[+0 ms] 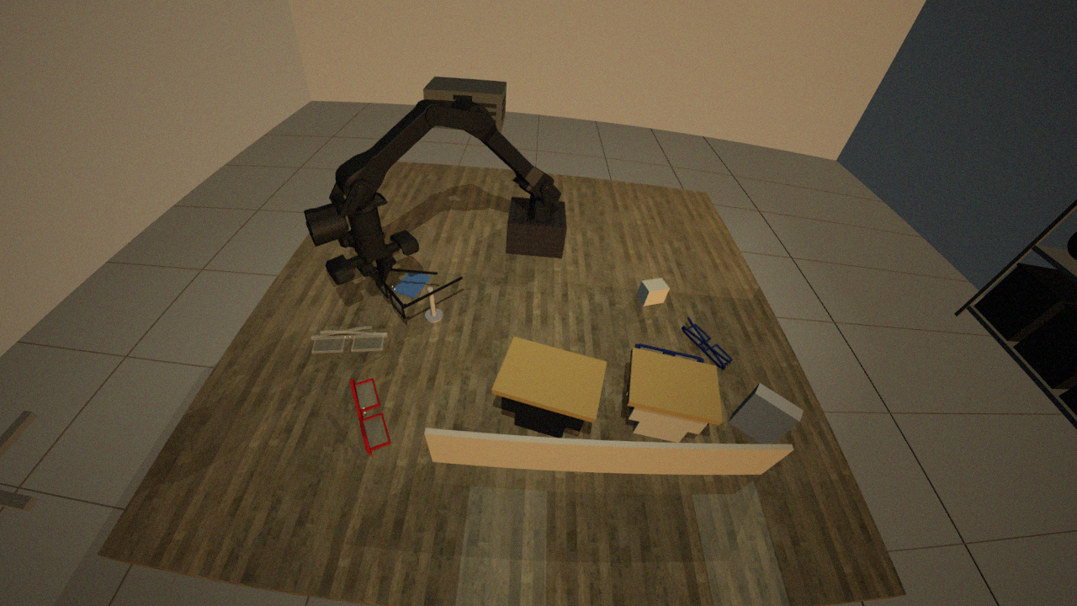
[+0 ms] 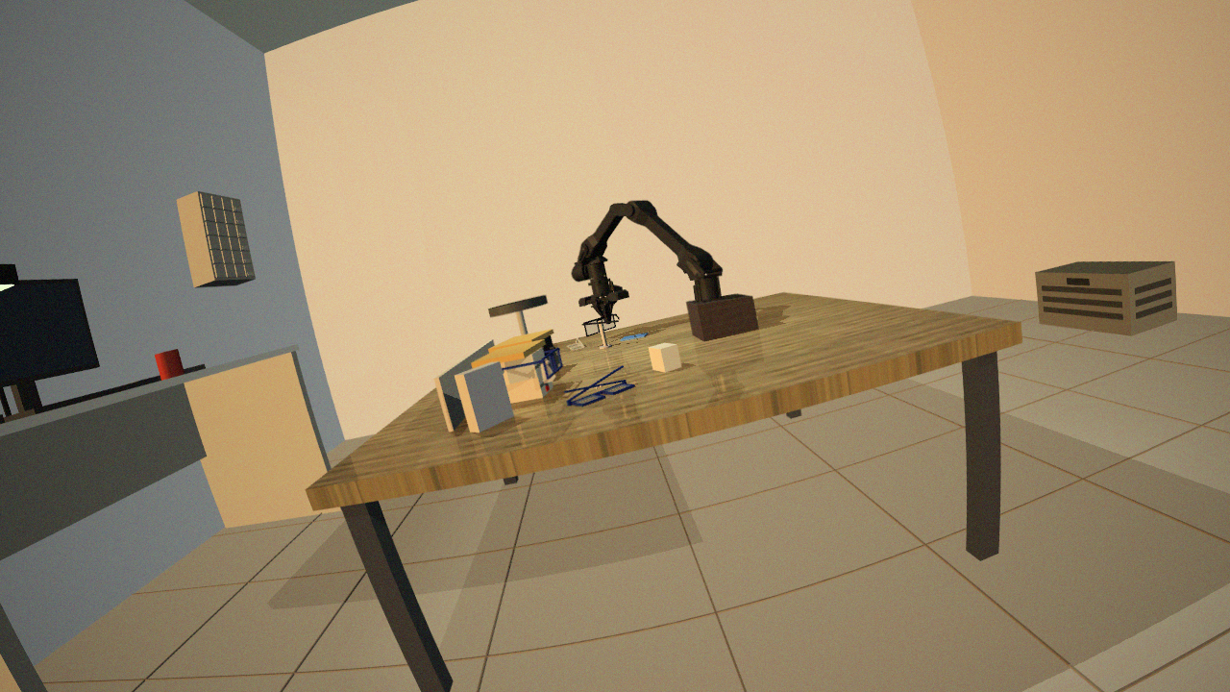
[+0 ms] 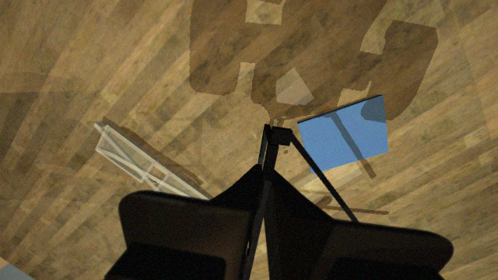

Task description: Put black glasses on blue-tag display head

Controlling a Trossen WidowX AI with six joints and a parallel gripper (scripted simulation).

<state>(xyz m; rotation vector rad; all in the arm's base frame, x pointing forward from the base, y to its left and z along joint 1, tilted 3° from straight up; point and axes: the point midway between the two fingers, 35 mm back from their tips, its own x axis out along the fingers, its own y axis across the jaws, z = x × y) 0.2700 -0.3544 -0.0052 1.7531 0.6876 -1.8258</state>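
My gripper [image 1: 382,280] [image 2: 607,320] [image 3: 261,170] is shut on the black glasses [image 1: 449,284] [image 3: 282,136] at the front frame. They hang above the table, temples unfolded, beside a small post with a round base [image 1: 433,316] [image 2: 604,337]. Two display heads stand well away from the gripper in the top view: a dark one under a yellow top [image 1: 553,373] and a light one under another yellow top [image 1: 675,382]. The light head [image 2: 526,383] wears navy glasses and has a small red mark low down. No blue tag can be made out; the dark head is mostly hidden.
Clear glasses [image 1: 327,345] [image 3: 152,159], red glasses [image 1: 360,414] and navy glasses [image 1: 705,346] lie on the table. A blue sheet [image 1: 412,283] [image 3: 346,144] lies near the gripper. A white cube [image 1: 653,292] [image 2: 664,357], a grey block [image 1: 766,416] [image 2: 488,397] and a long upright board [image 1: 602,454] stand around the heads.
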